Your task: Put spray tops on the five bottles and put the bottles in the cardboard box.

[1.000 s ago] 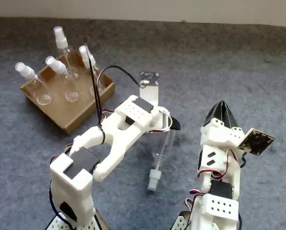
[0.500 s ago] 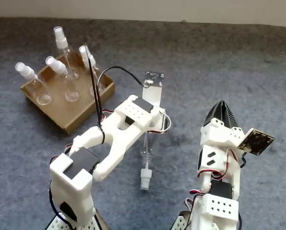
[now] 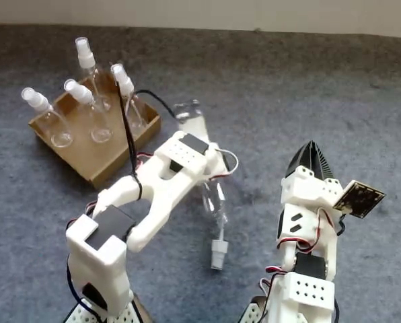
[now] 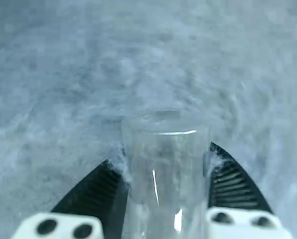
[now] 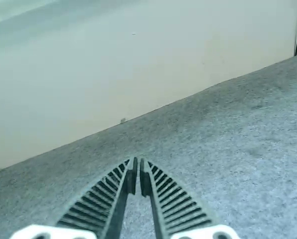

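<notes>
Bottle (image 4: 166,189) in left gripper (image 4: 163,154), four capped bottles (image 3: 89,114) in cardboard box (image 3: 130,155)

Four bottles (image 3: 87,111) in cardboard box (image 3: 123,161)

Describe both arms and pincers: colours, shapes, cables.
The left arm and right arm: white shells with black servo blocks, thin red and white wires at the joints. A black cable runs along the left arm. The left pincer and right pincer have black, ribbed, wedge-shaped fingers on white mounts. A dark camera board sits on the right wrist.
</notes>
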